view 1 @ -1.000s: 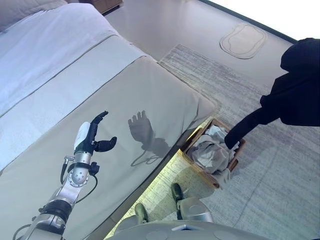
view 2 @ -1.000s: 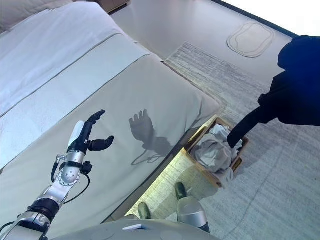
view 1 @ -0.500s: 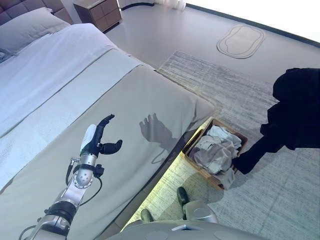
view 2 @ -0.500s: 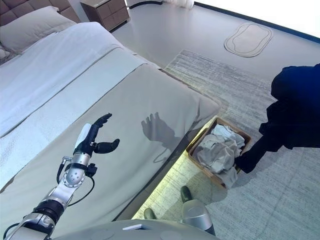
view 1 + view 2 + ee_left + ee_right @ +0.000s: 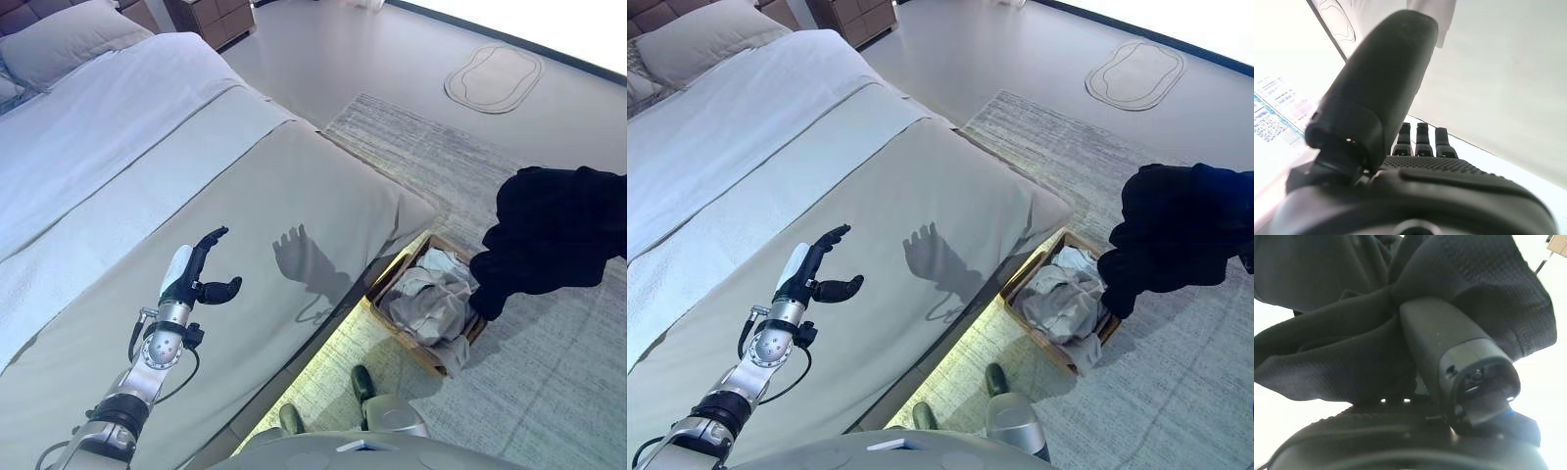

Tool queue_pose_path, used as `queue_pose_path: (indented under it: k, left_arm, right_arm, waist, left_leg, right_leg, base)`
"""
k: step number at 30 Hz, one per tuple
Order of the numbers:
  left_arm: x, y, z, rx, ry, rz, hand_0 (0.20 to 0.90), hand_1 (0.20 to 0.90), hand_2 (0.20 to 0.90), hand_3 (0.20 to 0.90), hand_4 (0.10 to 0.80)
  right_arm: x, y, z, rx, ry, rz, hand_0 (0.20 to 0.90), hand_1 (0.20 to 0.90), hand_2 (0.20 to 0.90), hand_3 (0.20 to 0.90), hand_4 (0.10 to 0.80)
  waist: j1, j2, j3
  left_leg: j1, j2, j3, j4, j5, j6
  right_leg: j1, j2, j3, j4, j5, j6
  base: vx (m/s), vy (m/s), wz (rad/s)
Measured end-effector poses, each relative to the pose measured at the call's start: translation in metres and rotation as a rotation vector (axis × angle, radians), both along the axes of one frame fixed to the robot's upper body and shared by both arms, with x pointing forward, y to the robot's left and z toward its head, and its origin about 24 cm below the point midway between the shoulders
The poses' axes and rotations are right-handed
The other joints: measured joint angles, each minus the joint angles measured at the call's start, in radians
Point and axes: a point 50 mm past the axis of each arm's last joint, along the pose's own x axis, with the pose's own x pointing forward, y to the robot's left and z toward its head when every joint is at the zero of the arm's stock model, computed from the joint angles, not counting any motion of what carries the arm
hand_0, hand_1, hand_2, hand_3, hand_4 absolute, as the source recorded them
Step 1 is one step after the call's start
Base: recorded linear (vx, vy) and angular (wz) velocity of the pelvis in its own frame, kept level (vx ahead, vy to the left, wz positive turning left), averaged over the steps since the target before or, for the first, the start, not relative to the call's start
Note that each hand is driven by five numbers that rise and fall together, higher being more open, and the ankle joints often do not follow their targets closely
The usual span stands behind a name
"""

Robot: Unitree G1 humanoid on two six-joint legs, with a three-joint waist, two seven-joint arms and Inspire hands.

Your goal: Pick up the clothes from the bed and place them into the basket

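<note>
Black garment [image 5: 554,231], bunched in the right hand's [image 5: 1449,357] curled fingers, hangs just above the basket [image 5: 381,300] beside the bed [image 5: 294,186]; next: lower, release; left hand [image 5: 192,279] hovers open.

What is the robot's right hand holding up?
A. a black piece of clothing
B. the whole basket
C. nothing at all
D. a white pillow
A. The right hand has its thumb pressed into a black garment, which hangs bunched over the basket on the floor beside the bed.
</note>
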Motion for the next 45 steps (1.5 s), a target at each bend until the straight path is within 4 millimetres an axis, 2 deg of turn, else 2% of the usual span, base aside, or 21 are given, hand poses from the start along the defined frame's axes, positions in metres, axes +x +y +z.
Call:
queue_pose_path:
  k: [12, 21, 26, 27, 28, 29, 35, 45]
  left_arm:
    - [-0.001, -0.005, -0.003, 0.002, 0.015, -0.026, 0.900, 0.900, 0.900, 0.900, 0.800]
    - [-0.001, -0.007, -0.004, 0.002, 0.023, -0.030, 0.900, 0.900, 0.900, 0.900, 0.800]
    - [0.000, -0.008, -0.005, 0.005, 0.032, -0.027, 0.900, 0.900, 0.900, 0.900, 0.800]
    - [0.000, -0.008, -0.006, 0.005, 0.034, -0.029, 0.900, 0.900, 0.900, 0.900, 0.800]
    - [0.000, -0.008, -0.006, 0.005, 0.034, -0.030, 0.900, 0.900, 0.900, 0.900, 0.800]
    - [0.000, -0.008, -0.006, 0.005, 0.034, -0.029, 0.900, 0.900, 0.900, 0.900, 0.800]
    - [-0.001, -0.008, -0.006, 0.005, 0.035, -0.030, 0.900, 0.900, 0.900, 0.900, 0.800]
    - [-0.002, -0.013, -0.009, 0.006, 0.053, -0.058, 0.900, 0.900, 0.900, 0.900, 0.800]
  right_arm:
    - [0.007, 0.012, -0.022, 0.005, 0.079, 0.043, 0.300, 0.300, 0.300, 0.200, 0.100]
    - [0.006, 0.029, -0.084, 0.119, 0.257, 0.060, 0.300, 0.300, 0.300, 0.200, 0.100]
    - [0.002, 0.035, -0.108, 0.158, 0.339, 0.060, 0.300, 0.300, 0.300, 0.200, 0.100]
    - [0.000, 0.035, -0.111, 0.154, 0.361, 0.060, 0.335, 0.335, 0.335, 0.241, 0.141]
    - [-0.001, 0.035, -0.113, 0.153, 0.372, 0.059, 0.514, 0.514, 0.514, 0.450, 0.350]
    - [-0.001, 0.035, -0.114, 0.145, 0.380, 0.061, 0.900, 0.900, 0.900, 0.900, 0.800]
    - [0.002, 0.042, -0.121, 0.164, 0.385, 0.069, 0.900, 0.900, 0.900, 0.900, 0.800]
    - [0.003, 0.044, -0.123, 0.163, 0.372, 0.063, 0.900, 0.900, 0.900, 0.900, 0.800]
  waist:
    - [0.000, 0.009, -0.002]
    - [0.018, 0.016, -0.002]
    - [0.040, 0.026, -0.002]
    - [0.043, 0.028, -0.001]
    - [0.048, 0.030, -0.001]
    - [0.055, 0.032, 0.000]
    - [0.066, 0.047, -0.001]
    - [0.062, 0.047, -0.001]
  left_leg:
    - [-0.011, 0.000, -0.011, 0.000, 0.007, -0.004]
    - [-0.013, 0.000, -0.021, 0.000, 0.008, -0.004]
    - [-0.013, 0.000, -0.031, 0.000, 0.012, -0.003]
    - [-0.014, 0.000, -0.038, 0.000, 0.013, -0.004]
    - [-0.014, 0.000, -0.041, 0.000, 0.014, -0.004]
    - [-0.014, 0.000, -0.041, 0.000, 0.015, -0.004]
    - [-0.013, 0.000, -0.048, 0.000, 0.019, -0.001]
    - [-0.011, 0.000, -0.049, 0.000, 0.020, -0.001]
  right_leg:
    - [-0.005, -0.003, -0.016, 0.000, 0.000, 0.000]
    - [-0.004, -0.004, -0.024, 0.000, 0.000, 0.000]
    - [0.001, -0.007, -0.034, 0.000, 0.000, 0.000]
    - [0.004, -0.008, -0.041, -0.001, 0.000, 0.000]
    - [0.005, -0.008, -0.044, -0.001, 0.000, 0.000]
    - [0.005, -0.008, -0.044, -0.001, 0.000, 0.000]
    - [0.009, -0.009, -0.050, -0.001, -0.001, 0.000]
    - [0.012, -0.009, -0.051, -0.001, -0.001, 0.000]
  base:
    - [-0.007, -0.001, 0.03]
    - [0.000, 0.000, 0.00]
    - [-0.002, -0.007, 0.06]
    - [-0.013, 0.002, 0.15]
    - [-0.013, 0.002, 0.11]
    - [-0.011, 0.001, 0.07]
    - [0.000, 0.000, 0.03]
    - [0.000, 0.000, 0.00]
